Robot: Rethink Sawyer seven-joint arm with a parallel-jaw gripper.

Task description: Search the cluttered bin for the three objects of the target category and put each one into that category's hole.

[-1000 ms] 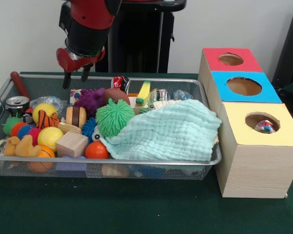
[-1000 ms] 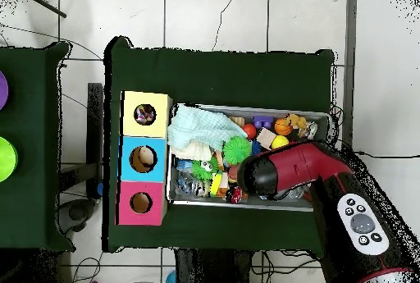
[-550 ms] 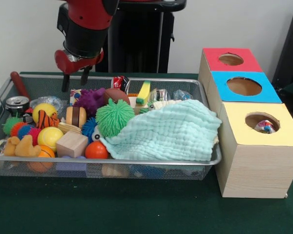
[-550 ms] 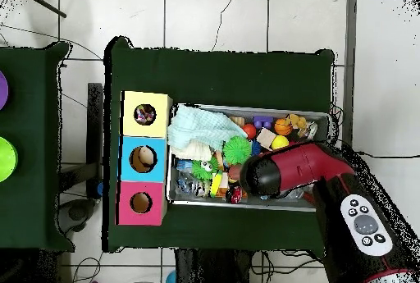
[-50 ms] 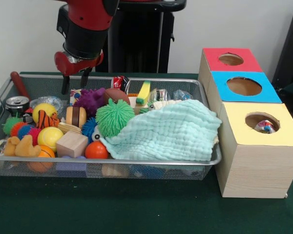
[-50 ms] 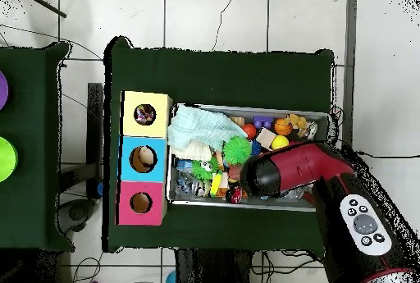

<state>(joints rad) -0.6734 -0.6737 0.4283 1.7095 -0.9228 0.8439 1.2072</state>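
Observation:
My gripper (image 5: 74, 83) hangs open and holds nothing, just above the back left part of the wire mesh bin (image 5: 151, 161). Below and beside it lie a purple spiky toy (image 5: 91, 100), a green spiky ball (image 5: 114, 117), a brown football (image 5: 116, 95) and a striped wooden piece (image 5: 75, 116). A mint cloth (image 5: 168, 131) covers the bin's right half. The sorting box has a red hole (image 5: 230, 59), a blue hole (image 5: 243, 86) and a yellow hole (image 5: 261, 122) with a small object inside. In the overhead view the arm (image 6: 283, 173) hides the gripper over the bin (image 6: 197, 202).
The bin's left side holds a yellow ball (image 5: 50, 136), a wooden block (image 5: 72, 144), an orange ball (image 5: 96, 150), a tin can (image 5: 17, 104) and a red-handled tool (image 5: 19, 84). The sorting box (image 6: 144, 158) stands against the bin's end.
My gripper has sunk slightly toward the bin's back left corner. The objects in the bin have not moved.

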